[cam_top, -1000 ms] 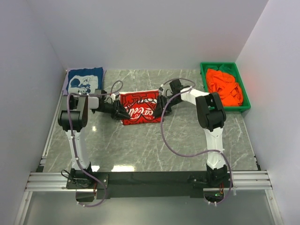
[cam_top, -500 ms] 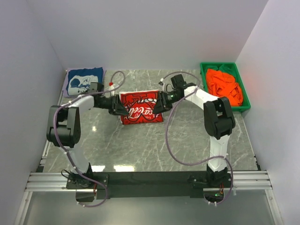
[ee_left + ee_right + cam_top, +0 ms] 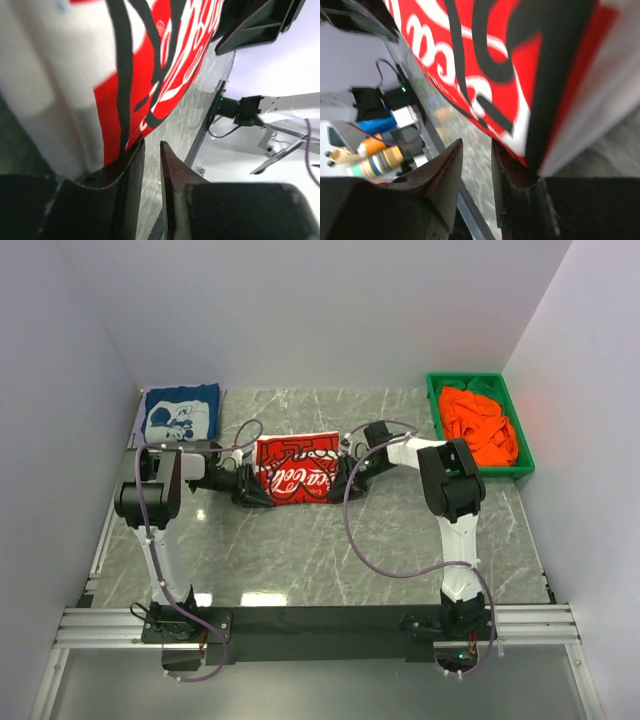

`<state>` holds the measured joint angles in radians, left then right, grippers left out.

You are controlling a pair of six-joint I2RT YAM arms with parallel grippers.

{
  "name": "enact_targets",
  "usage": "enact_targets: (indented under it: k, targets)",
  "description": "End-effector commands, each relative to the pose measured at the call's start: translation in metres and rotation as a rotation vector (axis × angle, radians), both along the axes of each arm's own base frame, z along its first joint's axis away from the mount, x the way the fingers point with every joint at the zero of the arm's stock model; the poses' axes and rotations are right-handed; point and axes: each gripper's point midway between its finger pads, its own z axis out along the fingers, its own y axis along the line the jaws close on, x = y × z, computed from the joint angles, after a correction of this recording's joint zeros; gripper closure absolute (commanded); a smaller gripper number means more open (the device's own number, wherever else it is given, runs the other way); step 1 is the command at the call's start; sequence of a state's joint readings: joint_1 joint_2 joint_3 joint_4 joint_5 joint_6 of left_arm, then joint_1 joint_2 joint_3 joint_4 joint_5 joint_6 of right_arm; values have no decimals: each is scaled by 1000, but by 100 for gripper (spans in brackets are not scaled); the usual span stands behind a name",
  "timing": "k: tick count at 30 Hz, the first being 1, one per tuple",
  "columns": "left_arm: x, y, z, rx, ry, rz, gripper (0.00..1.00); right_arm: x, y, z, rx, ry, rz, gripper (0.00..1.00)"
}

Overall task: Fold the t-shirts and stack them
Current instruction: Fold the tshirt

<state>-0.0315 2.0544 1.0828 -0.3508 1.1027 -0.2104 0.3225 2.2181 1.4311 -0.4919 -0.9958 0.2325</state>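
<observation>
1. Top external view: the red shirt [image 3: 297, 468] lies folded, white lettering up, mid-surface [image 3: 300, 550] toward the back edge. The left pincer [image 3: 252, 489] and right pincer [image 3: 341, 478] sit at its 2 side edges.
2. Wrist views: each pincer's jaws are a narrow gap apart with bare surface showing between them. Cloth lies against a finger's outer side, and none looks clamped.
3. Likely step: straightening this shirt before stacking it on the folded navy shirt [image 3: 180, 412] at the back-left corner.
4. For the later stacking, both pincers need a firm edge grip and a level lift so the fold holds.
5. The orange shirt [image 3: 480, 425] lies crumpled in the green bin [image 3: 465, 379] at the back-right corner.

Lab test cell (white enclosure walls [image 3: 300, 310])
</observation>
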Motion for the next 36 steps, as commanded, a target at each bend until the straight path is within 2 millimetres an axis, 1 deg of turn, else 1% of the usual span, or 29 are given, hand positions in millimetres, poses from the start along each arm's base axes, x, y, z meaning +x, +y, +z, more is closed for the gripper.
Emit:
enact_targets:
  k: [1, 2, 3, 4, 5, 6, 7, 8, 9, 10, 11, 12, 13, 14, 15, 16, 17, 18, 19, 20, 21, 22, 23, 26, 30, 31, 33, 34, 36]
  targets:
    - [-2, 14, 15, 46, -127, -60, 75, 4, -24, 9, -70, -116, 53, 63]
    - [-13, 15, 32, 34, -139, -96, 74, -7, -26, 23, -64, -93, 84, 63]
    - [-17, 13, 44, 1, -203, -146, 74, 2, -24, 50, -35, -183, 112, 63]
    - [-10, 13, 60, -10, -253, -160, 74, 6, -25, 63, -24, -242, 140, 62]
    - [-10, 12, 72, -20, -265, -169, 73, 19, -22, 85, -11, -303, 139, 62]
    - [-2, 10, 82, -33, -279, -158, 72, 30, -20, 97, 1, -345, 129, 61]
    - [14, 9, 96, -40, -321, -144, 71, 45, -16, 106, 19, -367, 88, 60]
    - [38, 7, 100, -39, -413, -126, 71, 60, -14, 114, 39, -381, 49, 59]
    - [54, 4, 111, -50, -369, -65, 71, 77, -8, 117, 55, -388, 20, 59]
    - [70, 3, 115, -52, -399, -38, 71, 88, -3, 118, 62, -366, -21, 59]
    - [83, 0, 109, -50, -397, -16, 70, 98, 3, 115, 65, -393, -23, 59]
    - [107, -2, 117, -45, -446, 24, 70, 112, 7, 107, 58, -408, -18, 58]
    - [122, -2, 101, -18, -433, 49, 69, 118, 10, 104, 59, -418, -12, 58]
    - [134, -1, 96, 1, -438, 69, 69, 126, 12, 100, 59, -427, -17, 58]
    - [152, -1, 103, 8, -472, 92, 69, 139, 15, 93, 52, -438, -31, 58]
    - [163, 0, 83, 27, -438, 114, 69, 145, 18, 91, 59, -434, -45, 58]
    - [171, 1, 80, 29, -424, 132, 69, 158, 22, 97, 73, -479, -57, 58]
    - [182, 2, 82, 37, -441, 145, 68, 167, 23, 83, 56, -475, -76, 57]
    - [190, 4, 66, 55, -424, 162, 68, 174, 24, 80, 51, -456, -110, 57]
    - [195, 5, 59, 62, -414, 176, 68, 185, 24, 75, 38, -469, -143, 57]
    - [202, 5, 59, 62, -410, 190, 68, 195, 24, 63, 17, -457, -171, 57]
    - [205, 7, 51, 68, -392, 200, 67, 206, 17, 51, -34, -451, -223, 57]
    - [209, 12, 33, 80, -357, 216, 67, 212, 13, 46, -58, -440, -253, 57]
    - [215, 20, 14, 104, -331, 248, 66, 224, -13, 20, -129, -383, -352, 59]
    - [206, 24, -3, 132, -285, 250, 66, 232, -43, 14, -170, -355, -432, 63]
    - [208, 36, 0, 129, -288, 273, 66, 234, -48, 15, -178, -362, -432, 64]
    - [204, 39, 8, 123, -293, 260, 66, 240, -59, 24, -193, -425, -410, 64]
    - [203, 36, 30, 101, -338, 235, 66, 243, -61, 29, -198, -452, -397, 63]
    - [197, 33, 57, 103, -429, 192, 63, 248, -65, 53, -228, -558, -348, 63]
